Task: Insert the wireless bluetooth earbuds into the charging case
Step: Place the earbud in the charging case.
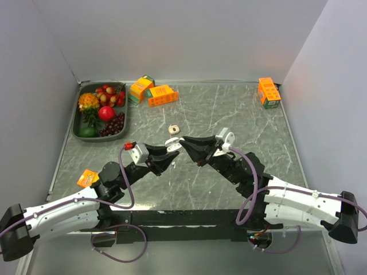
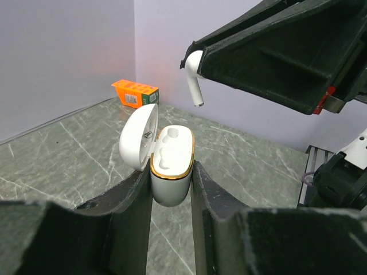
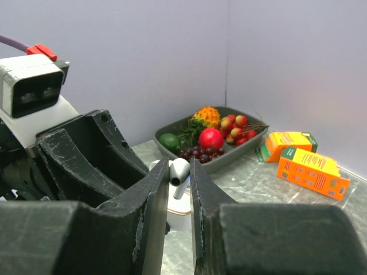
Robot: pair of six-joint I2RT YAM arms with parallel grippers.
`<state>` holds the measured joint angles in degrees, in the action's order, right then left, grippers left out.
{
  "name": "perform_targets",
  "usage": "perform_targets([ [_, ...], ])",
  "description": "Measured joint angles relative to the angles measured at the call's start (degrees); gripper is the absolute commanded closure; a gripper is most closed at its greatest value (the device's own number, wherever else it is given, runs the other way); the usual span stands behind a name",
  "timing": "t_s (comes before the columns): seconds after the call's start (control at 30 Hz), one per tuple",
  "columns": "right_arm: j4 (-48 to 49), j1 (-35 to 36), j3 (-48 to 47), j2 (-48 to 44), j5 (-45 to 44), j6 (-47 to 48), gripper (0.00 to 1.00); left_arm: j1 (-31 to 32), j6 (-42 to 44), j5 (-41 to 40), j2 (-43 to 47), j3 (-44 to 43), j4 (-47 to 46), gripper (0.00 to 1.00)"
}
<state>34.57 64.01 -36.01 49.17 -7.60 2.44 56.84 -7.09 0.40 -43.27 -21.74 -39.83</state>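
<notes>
earbud (image 2: 195, 80) above open case (image 2: 170, 183), logo (image 2: 148, 135) illegible

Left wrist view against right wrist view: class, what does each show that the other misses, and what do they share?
Only left wrist: the flipped-back lid and inner wells of the charging case, plus one orange box. Only right wrist: the fruit tray and two orange boxes. Both: the earbud pinched in the right gripper, above the charging case in the left gripper.
</notes>
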Motion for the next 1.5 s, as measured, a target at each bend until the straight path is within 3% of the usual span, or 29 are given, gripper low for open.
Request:
perform_targets([
  [0.5,0.68,0.85,0.02,-0.96,-0.39,1.9,1.0,0.0,1.62,0.0,-0.57,-0.02,-0.15,0.99],
  [1.13,16.17,6.34,5.33,2.32,-10.1,15.78,1.0,0.0,-1.79,-0.24,-4.52,-2.84,0.0,0.99],
  [1.5,16.7,6.38,5.38,2.32,-11.06,16.39,1.0,0.0,-1.79,-0.24,-4.63,-2.84,-0.04,0.99],
])
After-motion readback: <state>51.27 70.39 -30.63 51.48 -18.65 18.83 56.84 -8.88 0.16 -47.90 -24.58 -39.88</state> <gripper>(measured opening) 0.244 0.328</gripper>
